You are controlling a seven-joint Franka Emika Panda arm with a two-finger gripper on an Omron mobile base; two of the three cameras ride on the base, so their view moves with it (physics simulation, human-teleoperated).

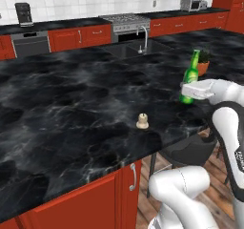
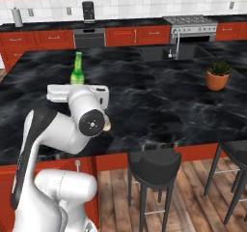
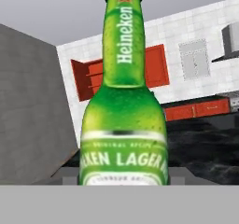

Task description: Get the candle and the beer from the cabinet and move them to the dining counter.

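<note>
The beer [image 1: 192, 72], a green bottle with a green-and-white label, stands upright over the right side of the dining counter [image 1: 71, 104]. My gripper [image 1: 189, 94] is shut on the bottle's lower body. In the hand view the beer [image 3: 123, 125] looms close, its base hidden. In the right base view the beer [image 2: 77, 70] rises above my white hand. The candle [image 1: 142, 121] stands on the dining counter near its front edge, left of the bottle and apart from it. The cabinet [image 3: 88, 78] hangs on the far wall with a door open.
A potted plant [image 1: 204, 63] stands far to the right of the bottle. The sink and faucet [image 1: 142, 38] sit at the island's far side. Black stools [image 2: 153, 166] stand along the counter's near edge by my base. A stove [image 1: 125, 20] is on the back counter.
</note>
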